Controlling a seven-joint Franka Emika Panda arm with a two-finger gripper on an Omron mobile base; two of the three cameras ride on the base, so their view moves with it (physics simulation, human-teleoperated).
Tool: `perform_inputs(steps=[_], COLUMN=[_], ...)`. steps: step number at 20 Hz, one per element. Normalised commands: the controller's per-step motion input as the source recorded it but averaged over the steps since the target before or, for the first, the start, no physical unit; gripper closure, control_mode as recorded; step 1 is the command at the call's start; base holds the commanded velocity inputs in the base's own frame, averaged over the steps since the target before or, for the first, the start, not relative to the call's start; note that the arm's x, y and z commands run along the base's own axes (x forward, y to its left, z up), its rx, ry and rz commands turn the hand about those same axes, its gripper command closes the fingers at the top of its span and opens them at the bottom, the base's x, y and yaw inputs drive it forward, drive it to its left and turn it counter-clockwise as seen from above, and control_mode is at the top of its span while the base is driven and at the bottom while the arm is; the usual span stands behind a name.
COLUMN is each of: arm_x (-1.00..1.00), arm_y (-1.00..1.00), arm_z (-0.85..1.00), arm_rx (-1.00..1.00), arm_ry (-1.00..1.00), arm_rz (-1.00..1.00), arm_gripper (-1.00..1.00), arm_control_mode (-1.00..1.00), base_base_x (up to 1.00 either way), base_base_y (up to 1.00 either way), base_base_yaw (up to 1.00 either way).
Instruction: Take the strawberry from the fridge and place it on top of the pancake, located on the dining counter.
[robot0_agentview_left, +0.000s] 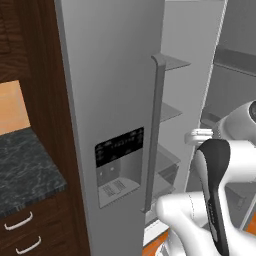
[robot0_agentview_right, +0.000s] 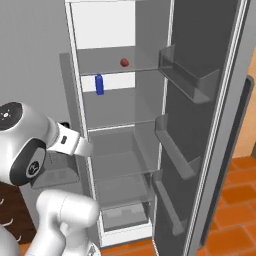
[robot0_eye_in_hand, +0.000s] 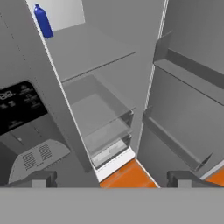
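One fridge (robot0_agentview_right: 150, 125) door stands swung wide, so we can reach the strawberry (robot0_agentview_right: 124, 62) on the upper shelf, at eleven o'clock in the right base view. Our gripper (robot0_eye_in_hand: 112, 178) is spread fully, empty, aimed below it.

The fridge (robot0_eye_in_hand: 100, 87) stands with its right door swung open, bare glass shelves and low drawers inside. A blue bottle (robot0_eye_in_hand: 43, 22) stands upright on an upper shelf at the far left. The black dispenser panel (robot0_eye_in_hand: 19, 107) faces the camera; the fingers (robot0_eye_in_hand: 41, 178) are spread wide, holding nothing
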Motion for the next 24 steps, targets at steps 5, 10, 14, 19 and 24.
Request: perform_inputs(steps=[5,10,14,19,24], arm_x=[0.0,0.0,0.0,0.0,0.0], arm_y=[0.0,0.0,0.0,0.0,0.0], arm_z=[0.0,0.0,0.0,0.0,0.0], arm_rx=[0.0,0.0,0.0,0.0,0.0], arm_ry=[0.0,0.0,0.0,0.0,0.0], arm_rz=[0.0,0.0,0.0,0.0,0.0], arm_gripper=[-1.0,-1.0,-1.0,-1.0,-1.0], arm_control_mode=[1.0,1.0,1.0,1.0,1.0], base_base_x=[0.23,0.37,0.33,0.3,0.43], base_base_y=[-0.34,-0.24,-0.23,-0.33,-0.05], base_base_yaw=[0.2,0.23,0.21,0.21,0.23])
